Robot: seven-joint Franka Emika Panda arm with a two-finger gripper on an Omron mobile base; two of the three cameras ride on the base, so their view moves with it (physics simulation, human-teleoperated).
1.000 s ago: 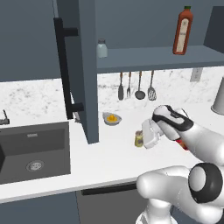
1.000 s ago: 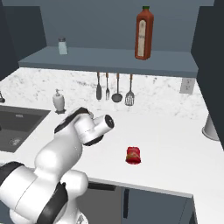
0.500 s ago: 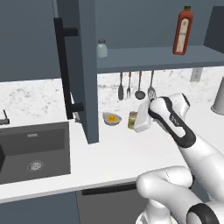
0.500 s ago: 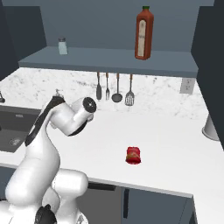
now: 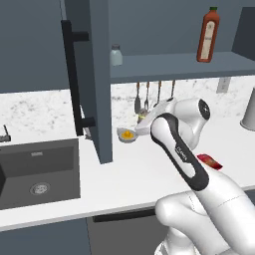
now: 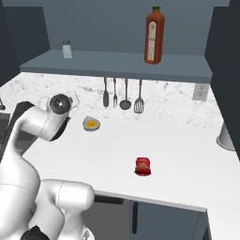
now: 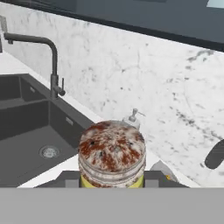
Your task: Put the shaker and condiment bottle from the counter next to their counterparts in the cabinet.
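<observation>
Shaker (image 7: 112, 153) higher, nearer cabinet (image 5: 99, 79) door

A small bowl (image 6: 92, 123) and a red bottle (image 6: 143, 166) lying flat are seen on the white counter (image 6: 187, 154). A grey shaker (image 6: 67, 48) and a tall bottle (image 6: 154, 35) are kept on the cabinet (image 6: 122, 65) shelf.

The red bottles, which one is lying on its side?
The small bright red condiment bottle lying on the counter; the tall green-capped bottle stands upright on the cabinet shelf.

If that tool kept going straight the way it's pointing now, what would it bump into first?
Holding the yellow shaker, the tool points toward the marble backsplash behind the sink. A soap dispenser seems nearest in that line, though depth is hard to judge.
</observation>
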